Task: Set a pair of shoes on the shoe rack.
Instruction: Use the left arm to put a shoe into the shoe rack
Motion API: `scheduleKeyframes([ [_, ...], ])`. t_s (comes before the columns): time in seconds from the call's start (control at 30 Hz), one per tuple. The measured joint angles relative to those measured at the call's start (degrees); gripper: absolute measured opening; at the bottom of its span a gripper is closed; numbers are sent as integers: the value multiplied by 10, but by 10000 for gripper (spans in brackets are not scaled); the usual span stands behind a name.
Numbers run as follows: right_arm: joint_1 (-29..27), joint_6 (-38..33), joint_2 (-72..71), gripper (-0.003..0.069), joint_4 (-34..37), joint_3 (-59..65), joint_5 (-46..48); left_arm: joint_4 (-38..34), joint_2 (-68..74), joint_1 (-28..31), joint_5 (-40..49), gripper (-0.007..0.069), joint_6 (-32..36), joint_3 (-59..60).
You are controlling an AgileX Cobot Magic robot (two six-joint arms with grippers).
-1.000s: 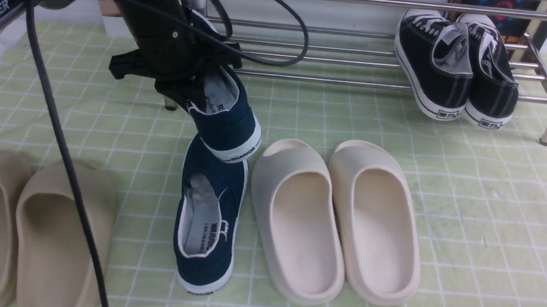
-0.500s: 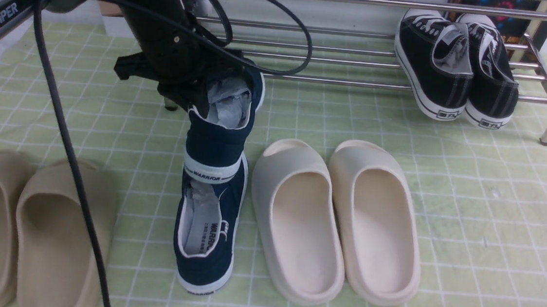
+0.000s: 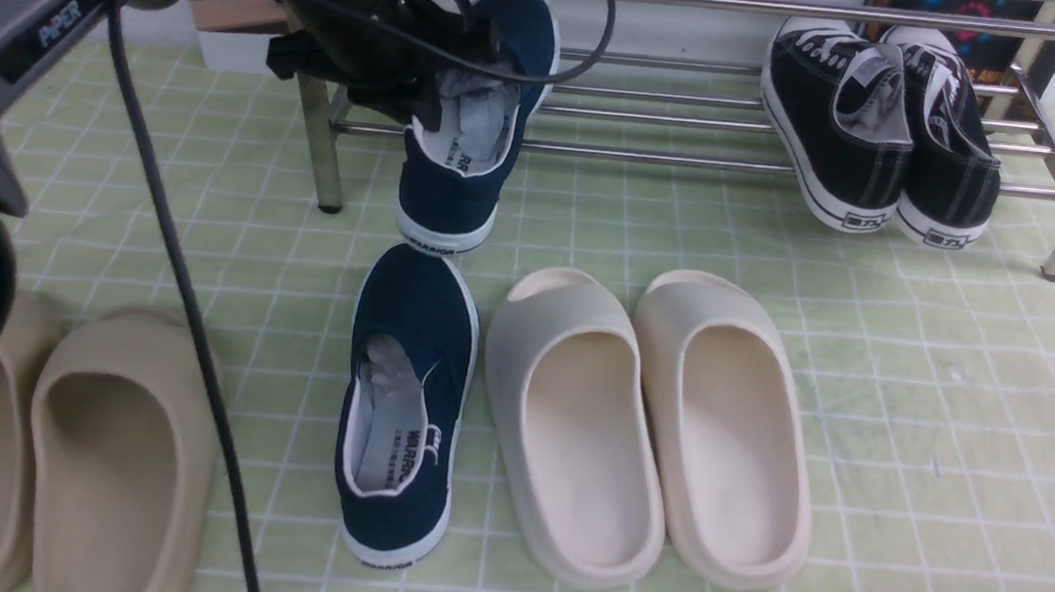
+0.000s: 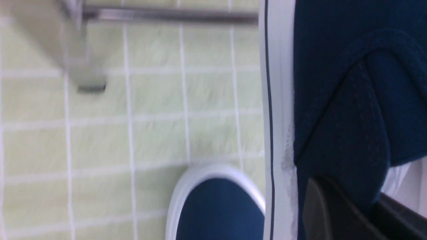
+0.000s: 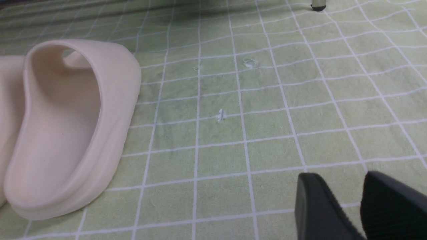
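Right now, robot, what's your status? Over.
Left claw shut on one navy shoe, held up by the rack. Other navy shoe on the floor. Right claw open.

Pale green, white-gridded cloth (image 3: 902,438) below a whitish surface, probably wall (image 3: 661,34).

2 navy shoes (image 3: 413,372) w/ white soles; cream slides (image 3: 649,428); green cloth (image 3: 935,385) w/ white grid

Grey arm (image 3: 0,57) — white "PiPER" lettering, looping black cable (image 3: 176,240).
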Motion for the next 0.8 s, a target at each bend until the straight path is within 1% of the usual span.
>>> scheduleKeyframes([
  [0.03, 0, 0, 0, 238, 0, 0, 0, 0, 4, 0, 4, 8, 0, -12],
  [0.07, 0, 0, 0, 238, 0, 0, 0, 1, 39, 0, 20, 8, 0, -61],
  [0.1, 0, 0, 0, 238, 0, 0, 0, 4, 52, 0, 26, 8, 0, -79],
  [0.13, 0, 0, 0, 238, 0, 0, 0, 12, 82, 0, 38, 8, -4, -121],
  [0.17, 0, 0, 0, 238, 0, 0, 0, 13, 86, 0, 38, 8, -5, -121],
  [0.23, 0, 0, 0, 238, 0, 0, 0, 39, 133, 0, 51, 8, -31, -192],
  [0.3, 0, 0, 0, 238, 0, 0, 0, 56, 155, 0, 52, 8, -47, -225],
  [0.47, 0, 0, 0, 239, 0, 0, 0, 73, 183, 0, 32, 8, -58, -252],
  [0.53, 0, 0, 0, 239, 0, 0, 0, 79, 191, 1, 15, 27, -60, -255],
  [0.57, 0, 0, 0, 239, 0, 0, 0, 81, 191, 2, 6, 41, -63, -255],
  [0.67, 0, 0, 0, 239, 0, 0, 0, 84, 195, 2, -27, 146, -96, -257],
  [0.73, 0, 0, 0, 239, 0, 0, 0, 85, 194, 2, -43, 239, -127, -260],
  [0.77, 0, 0, 0, 239, 0, 0, 0, 85, 194, 2, -44, 248, -129, -260],
  [0.8, 0, 0, 0, 239, 0, 0, 0, 83, 191, 2, -46, 331, -146, -262],
])
